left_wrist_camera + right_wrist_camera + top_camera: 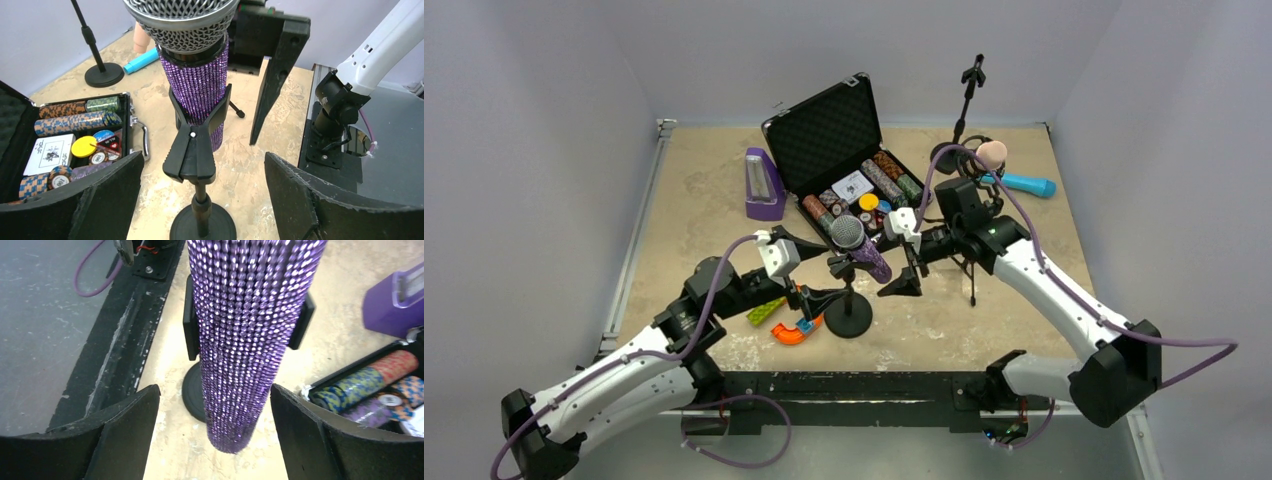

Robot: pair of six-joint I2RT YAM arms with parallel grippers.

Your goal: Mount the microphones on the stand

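Observation:
The glittery purple microphone (861,247) with a silver mesh head sits tilted in the black clip (192,150) of a short round-based stand (848,318). My left gripper (812,297) is open, its fingers either side of the stand's post (202,210) without touching. My right gripper (907,272) is open, straddling the microphone's lower end (245,340) without touching. The pink microphone (991,153) and the cyan-blue microphone (1024,184) lie at the back right, beside a tall stand (969,90).
An open black case of poker chips (824,130) stands behind the short stand. A purple metronome-shaped box (762,185) is to its left. Orange and green toy pieces (796,328) lie by the stand's base. A thin tripod stand (971,275) is under my right arm.

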